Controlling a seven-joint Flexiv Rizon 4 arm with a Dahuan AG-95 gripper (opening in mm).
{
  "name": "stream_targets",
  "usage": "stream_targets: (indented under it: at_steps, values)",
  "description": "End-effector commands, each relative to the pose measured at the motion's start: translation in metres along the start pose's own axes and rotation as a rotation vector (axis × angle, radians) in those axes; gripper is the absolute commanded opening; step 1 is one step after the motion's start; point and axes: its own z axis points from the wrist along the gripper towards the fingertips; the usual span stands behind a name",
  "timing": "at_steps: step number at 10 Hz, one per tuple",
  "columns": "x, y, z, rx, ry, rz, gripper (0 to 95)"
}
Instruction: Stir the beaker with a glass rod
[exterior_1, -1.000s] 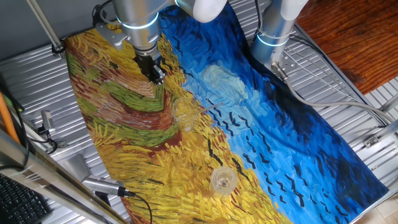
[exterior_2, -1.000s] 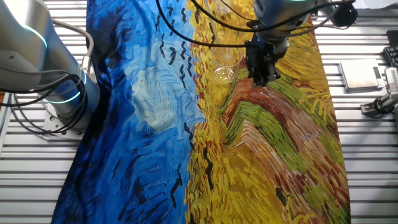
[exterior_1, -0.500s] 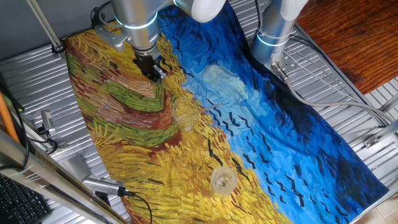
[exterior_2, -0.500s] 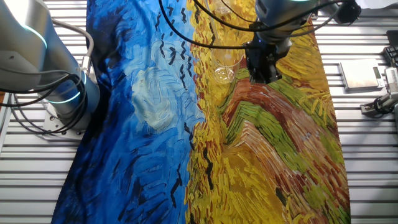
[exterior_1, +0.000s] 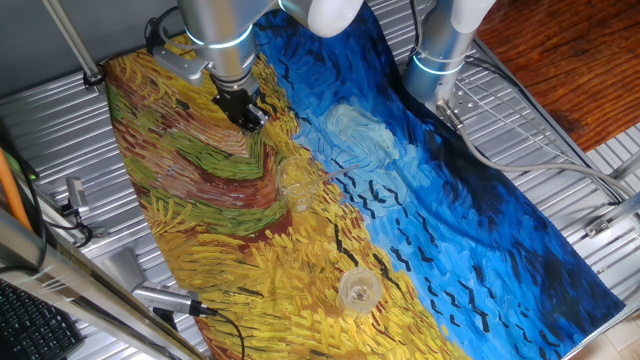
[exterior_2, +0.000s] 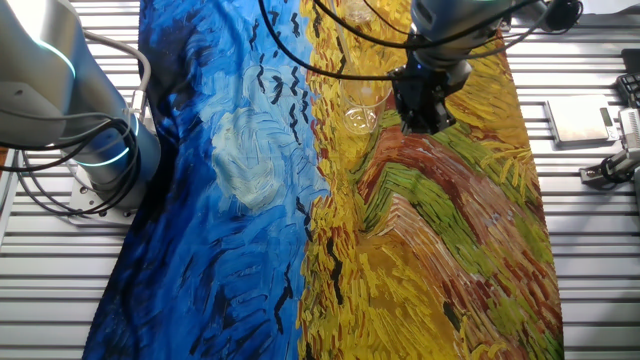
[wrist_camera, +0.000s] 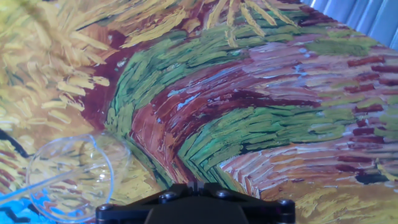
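Note:
The beaker (exterior_1: 295, 184) is a small clear glass standing on the painted cloth near the middle. It also shows in the other fixed view (exterior_2: 361, 118) and at the lower left of the hand view (wrist_camera: 70, 177). The glass rod (exterior_1: 334, 175) leans in the beaker and sticks out over its rim towards the blue part; in the hand view the rod (wrist_camera: 34, 186) is a faint line. My gripper (exterior_1: 245, 114) hangs over the brown and green swirls, beside the beaker and apart from it. Its jaws stand together with nothing between them (wrist_camera: 198, 186).
A second glass vessel (exterior_1: 358, 290) with a brighter whitish rim stands near the cloth's front edge. The second arm's base (exterior_1: 440, 50) stands at the far side. Ribbed metal table (exterior_1: 560, 130) surrounds the cloth. Cables (exterior_2: 330, 60) hang above the beaker.
My gripper has turned slightly in place. The beaker and the rod have not moved.

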Motion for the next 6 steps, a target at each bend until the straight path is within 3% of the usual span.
stream_targets:
  at_steps: [1,6]
  values:
    - [0.0,0.0003,-0.0001,-0.002,0.001,-0.019,0.0]
    - [0.0,0.0003,-0.0001,-0.007,-0.006,-0.016,0.0]
